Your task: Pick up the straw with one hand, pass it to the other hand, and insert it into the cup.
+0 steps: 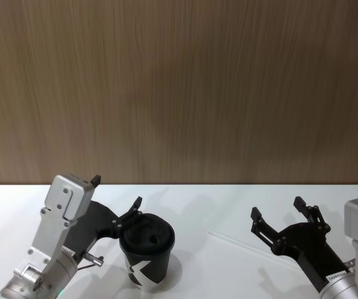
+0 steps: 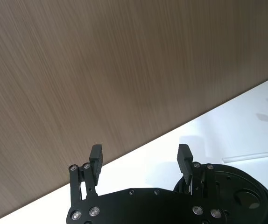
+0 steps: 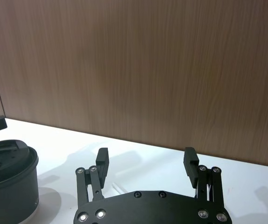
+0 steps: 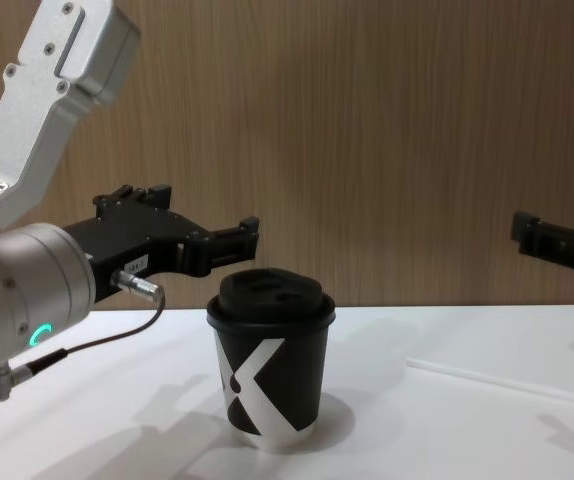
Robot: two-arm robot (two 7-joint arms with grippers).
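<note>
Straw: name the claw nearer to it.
The right claw, open, with the straw lying close beside it. The left claw, also open, is over by the cup, farther off.

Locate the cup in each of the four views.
Head view: cup low, left of centre, beside the left gripper.
Left wrist view: cup close beside that gripper.
Right wrist view: cup apart, on the right gripper's left.
Chest view: cup low centre.
Shared landmark: the wooden wall.

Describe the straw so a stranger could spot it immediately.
Start at the white table in front of the wood-panelled wall and find the black lidded paper cup. To the cup's right, the straw lies flat on the table: a thin, straight white tube, unlike the squat black cup.
</note>
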